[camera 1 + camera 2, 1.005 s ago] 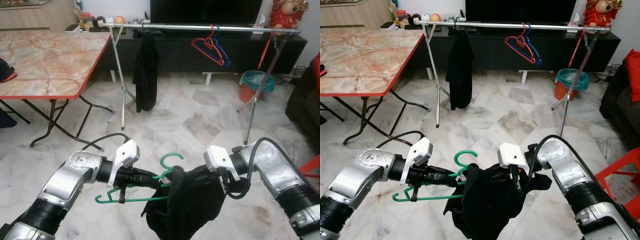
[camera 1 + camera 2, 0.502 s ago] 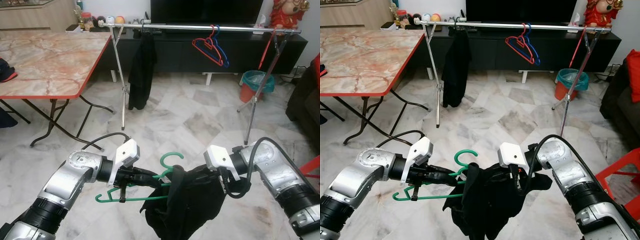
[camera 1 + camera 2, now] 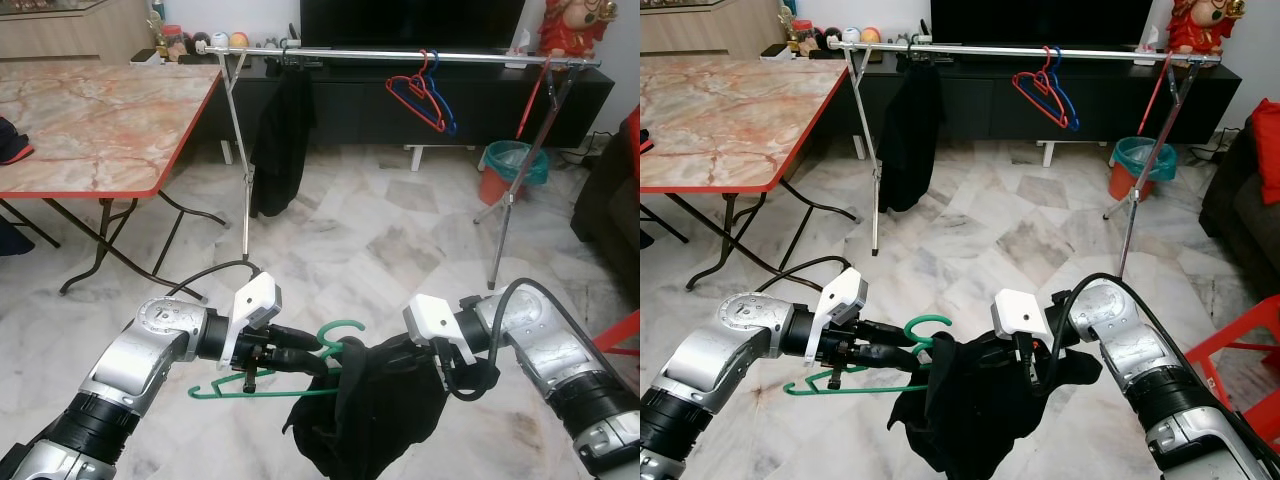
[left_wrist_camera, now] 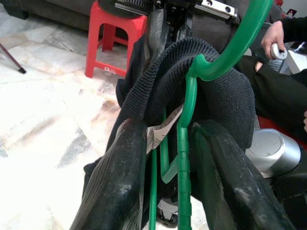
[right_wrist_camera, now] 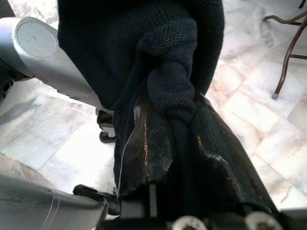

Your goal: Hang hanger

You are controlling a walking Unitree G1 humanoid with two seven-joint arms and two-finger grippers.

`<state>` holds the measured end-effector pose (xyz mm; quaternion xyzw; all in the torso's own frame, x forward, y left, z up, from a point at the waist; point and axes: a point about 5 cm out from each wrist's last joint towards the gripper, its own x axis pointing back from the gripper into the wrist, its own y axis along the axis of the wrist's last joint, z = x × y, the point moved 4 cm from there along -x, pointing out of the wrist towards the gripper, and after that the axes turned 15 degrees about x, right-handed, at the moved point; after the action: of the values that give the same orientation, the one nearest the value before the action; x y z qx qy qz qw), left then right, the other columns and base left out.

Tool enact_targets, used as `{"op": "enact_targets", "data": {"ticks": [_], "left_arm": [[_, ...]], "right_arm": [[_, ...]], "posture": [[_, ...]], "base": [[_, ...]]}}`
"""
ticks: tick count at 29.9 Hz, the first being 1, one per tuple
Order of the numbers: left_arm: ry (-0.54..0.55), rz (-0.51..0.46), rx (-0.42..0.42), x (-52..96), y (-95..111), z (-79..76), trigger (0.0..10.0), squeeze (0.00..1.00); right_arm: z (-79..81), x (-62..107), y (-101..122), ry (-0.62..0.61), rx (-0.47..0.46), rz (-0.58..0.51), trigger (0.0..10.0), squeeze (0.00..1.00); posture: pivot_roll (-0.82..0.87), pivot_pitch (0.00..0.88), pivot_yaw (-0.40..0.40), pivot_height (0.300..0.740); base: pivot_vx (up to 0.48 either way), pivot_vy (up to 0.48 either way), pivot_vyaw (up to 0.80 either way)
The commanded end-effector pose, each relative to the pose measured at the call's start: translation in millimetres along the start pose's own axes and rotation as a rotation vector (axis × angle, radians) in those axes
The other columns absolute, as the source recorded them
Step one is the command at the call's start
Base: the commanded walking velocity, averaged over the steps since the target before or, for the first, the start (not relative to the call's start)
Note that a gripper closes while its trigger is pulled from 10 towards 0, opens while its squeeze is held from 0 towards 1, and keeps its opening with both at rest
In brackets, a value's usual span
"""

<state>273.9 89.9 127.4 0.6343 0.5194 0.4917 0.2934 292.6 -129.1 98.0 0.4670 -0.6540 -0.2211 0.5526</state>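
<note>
A green hanger (image 3: 338,328) is held low in front of me, with a black knit garment (image 3: 375,415) draped over its right half. My left gripper (image 3: 316,362) is open around the hanger's neck; the left wrist view has the green hanger (image 4: 183,143) between both fingers (image 4: 120,182). My right gripper (image 3: 388,352) is shut on a bunched fold of the garment (image 5: 144,48), whose cloth runs between its fingers (image 5: 154,143). Across the room stands the silver clothes rail (image 3: 400,54).
On the rail hang a black garment (image 3: 278,140), a red hanger (image 3: 415,100) and a blue hanger (image 3: 449,108). A marble-top table (image 3: 100,120) is at left. A teal bin (image 3: 512,165) and red stool (image 3: 622,335) are at right. A person's hand (image 4: 276,38) is behind.
The green hook has tipped lower and flatter as my left gripper turned slightly. The black garment on the rail has swung to the left. My right arm barely moved.
</note>
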Motion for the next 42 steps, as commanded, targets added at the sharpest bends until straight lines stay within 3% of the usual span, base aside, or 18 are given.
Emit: {"op": "enact_targets", "data": {"ticks": [1, 15, 20, 22, 24, 25, 26, 27, 28, 30, 31, 35, 37, 38, 39, 42], "left_arm": [[-0.002, 0.015, -0.011, 9.1, 1, -2.9, 10.0, 1.0], [0.078, 0.001, 0.03, 42.4, -6, -3.6, 10.0, 1.0], [0.302, -0.163, 0.067, 74.8, 0, 22.0, 10.0, 1.0], [0.34, -0.192, 0.08, 79.5, 1, 27.0, 10.0, 1.0], [0.572, -0.323, 0.098, 107.8, 1, 53.7, 10.0, 1.0], [0.655, -0.359, 0.107, 117.9, -1, 62.1, 10.0, 0.8], [0.702, -0.378, 0.113, 123.7, -2, 66.7, 10.0, 0.8], [0.774, -0.424, 0.119, 133.4, -4, 72.6, 10.0, 0.0], [0.884, -0.516, 0.146, 148.2, -7, 78.9, 10.0, 0.0], [0.915, -0.546, 0.158, 152.5, -8, 80.3, 10.0, 0.0], [1.003, -0.591, 0.184, 160.6, -13, 84.6, 10.0, 0.0], [1.155, -0.666, 0.242, 172.5, -28, 92.0, 10.0, 0.0], [1.205, -0.685, 0.283, 172.2, -41, 95.9, 10.0, 0.0], [1.223, -0.659, 0.334, 163.7, -58, 98.9, 10.0, 0.0], [1.223, -0.659, 0.334, 163.7, -58, 98.9, 10.0, 0.0], [1.212, -0.562, 0.391, 142.8, -83, 100.1, 10.0, 0.0]], "right_arm": [[-3.0, 1.2, 1, -0.018, 0.022, 0.006, 0.0, 0.0], [-5.1, 2.9, -14, -0.049, 0.02, 0.086, 0.0, 0.0], [-8.1, 8.3, -17, -0.069, 0.016, 0.102, 0.0, 0.0], [-8.5, 8.9, -17, -0.071, 0.016, 0.103, 0.0, 0.0], [-11.8, 12.1, -18, -0.092, 0.017, 0.11, 0.0, 0.0], [-13.2, 13.5, -18, -0.099, 0.017, 0.111, 0.0, 0.0], [-13.9, 14.4, -18, -0.103, 0.017, 0.112, 0.0, 0.0], [-16.1, 16.3, -18, -0.116, 0.016, 0.113, 0.0, 0.0], [-20.8, 20.5, -18, -0.145, 0.013, 0.12, 0.0, 0.0], [-22.2, 21.9, -18, -0.154, 0.013, 0.123, 0.0, 0.0], [-24.0, 24.5, -19, -0.169, 0.012, 0.129, 0.0, 0.0], [-27.9, 28.3, -20, -0.203, 0.009, 0.138, 0.0, 0.0], [-29.7, 29.1, -20, -0.217, 0.009, 0.138, 0.0, 0.0], [-33.5, 29.5, -19, -0.239, 0.011, 0.131, 0.0, 0.0], [-33.5, 29.5, -19, -0.239, 0.011, 0.131, 0.0, 0.0], [-40.5, 30.2, -15, -0.271, 0.015, 0.117, 0.0, 0.0]], "posture": [[-0.05, 0.0, -0.005, 0.74], [-0.04, 0.0, -0.008, 0.74], [-0.05, 0.0, -0.007, 0.74], [-0.05, 0.0, -0.007, 0.74], [-0.05, 0.0, -0.008, 0.74], [-0.05, 0.0, -0.01, 0.74], [-0.04, 0.0, -0.01, 0.74], [-0.04, 0.0, -0.01, 0.74], [-0.04, 0.0, -0.013, 0.74], [-0.04, 0.0, -0.013, 0.74], [-0.04, 0.0, -0.017, 0.74], [-0.04, 0.0, -0.019, 0.74], [-0.04, 0.0, -0.017, 0.74], [-0.04, 0.0, -0.017, 0.74], [-0.04, 0.0, -0.017, 0.74], [-0.05, 0.0, -0.016, 0.74]], "base": [[0.0, 0.0, 0.0], [0.0, 0.0, 0.0], [0.0, 0.0, 0.0], [0.0, 0.0, 0.0], [0.0, 0.0, 0.0], [0.0, 0.0, 0.0], [0.0, 0.0, 0.0], [0.0, 0.0, 0.0], [0.0, 0.0, 0.0], [0.0, 0.0, 0.0], [0.0, 0.0, 0.0], [0.0, 0.0, 0.0], [0.0, 0.0, 0.0], [0.0, 0.0, 0.0], [0.0, 0.0, 0.0], [0.0, 0.0, 0.0]]}}
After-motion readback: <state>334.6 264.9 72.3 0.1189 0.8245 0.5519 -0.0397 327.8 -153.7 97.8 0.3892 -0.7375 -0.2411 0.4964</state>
